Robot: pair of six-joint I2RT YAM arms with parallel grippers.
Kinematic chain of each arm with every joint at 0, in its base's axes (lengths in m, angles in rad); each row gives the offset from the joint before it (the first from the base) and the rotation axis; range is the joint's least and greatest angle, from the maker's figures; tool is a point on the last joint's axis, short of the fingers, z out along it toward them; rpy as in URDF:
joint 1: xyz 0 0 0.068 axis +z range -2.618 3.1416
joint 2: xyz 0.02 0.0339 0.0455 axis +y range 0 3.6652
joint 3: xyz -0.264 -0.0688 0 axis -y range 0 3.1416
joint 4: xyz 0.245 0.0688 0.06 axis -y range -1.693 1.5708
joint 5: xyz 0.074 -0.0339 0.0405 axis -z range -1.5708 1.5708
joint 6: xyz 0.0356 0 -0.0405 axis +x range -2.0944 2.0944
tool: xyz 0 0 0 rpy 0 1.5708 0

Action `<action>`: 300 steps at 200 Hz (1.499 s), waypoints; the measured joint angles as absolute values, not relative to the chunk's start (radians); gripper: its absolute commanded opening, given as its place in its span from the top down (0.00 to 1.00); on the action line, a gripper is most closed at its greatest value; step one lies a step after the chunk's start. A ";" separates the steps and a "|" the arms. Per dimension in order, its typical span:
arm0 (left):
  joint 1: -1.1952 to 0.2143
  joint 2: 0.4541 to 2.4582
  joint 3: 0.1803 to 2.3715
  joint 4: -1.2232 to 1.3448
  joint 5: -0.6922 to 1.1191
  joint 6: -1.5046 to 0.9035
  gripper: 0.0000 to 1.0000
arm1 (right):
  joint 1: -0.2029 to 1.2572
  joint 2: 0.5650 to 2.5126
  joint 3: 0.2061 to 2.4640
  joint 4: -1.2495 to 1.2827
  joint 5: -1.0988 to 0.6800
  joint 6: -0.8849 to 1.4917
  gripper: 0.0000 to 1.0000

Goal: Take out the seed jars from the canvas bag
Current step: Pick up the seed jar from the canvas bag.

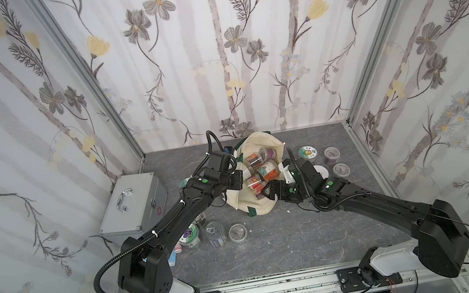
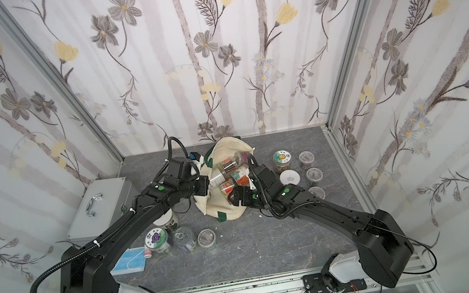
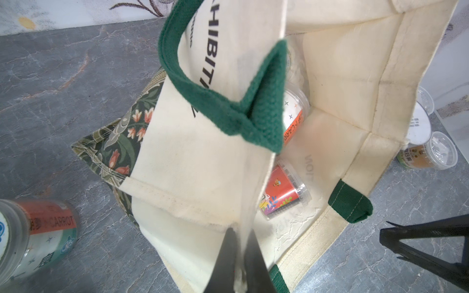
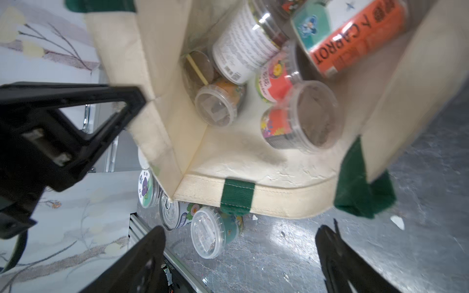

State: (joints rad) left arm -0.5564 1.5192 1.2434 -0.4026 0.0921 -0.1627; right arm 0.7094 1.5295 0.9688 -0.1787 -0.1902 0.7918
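Observation:
The cream canvas bag [image 1: 251, 207] lies in the middle of the table in both top views, mouth toward the arms. My left gripper [image 3: 238, 253] is shut on the edge of the canvas bag's [image 3: 193, 162] wall and holds it up. Several seed jars [image 1: 266, 171] lie inside, among them an orange carrot-label jar [image 4: 355, 38] and a red floral-label jar [image 4: 299, 121]. My right gripper [image 4: 241, 228] stands open at the bag's front rim [image 4: 279, 200], above the tabletop, with nothing between its fingers. In a top view the right gripper [image 2: 233, 197] sits at the bag's mouth.
More jars stand right of the bag [image 2: 282, 158] and at the front left [image 2: 157, 241], beside a pull-tab can [image 2: 185, 239]. A silver metal case [image 1: 133, 203] stands at the left wall. A blue mask pack [image 2: 128, 261] lies under the left arm.

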 measured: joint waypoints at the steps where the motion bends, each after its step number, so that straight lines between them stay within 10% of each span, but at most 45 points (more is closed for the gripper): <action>1: -0.556 1.519 1.243 -0.402 0.093 -0.163 0.96 | 0.710 1.531 0.971 -0.178 -0.189 0.789 0.06; 163: -0.551 1.530 1.248 -0.401 0.106 -0.162 0.96 | 0.823 1.899 1.151 -0.130 -0.200 0.661 0.20; 300: -0.551 1.542 1.266 -0.415 0.107 -0.161 0.96 | 0.780 1.826 1.098 -0.071 0.023 0.593 0.07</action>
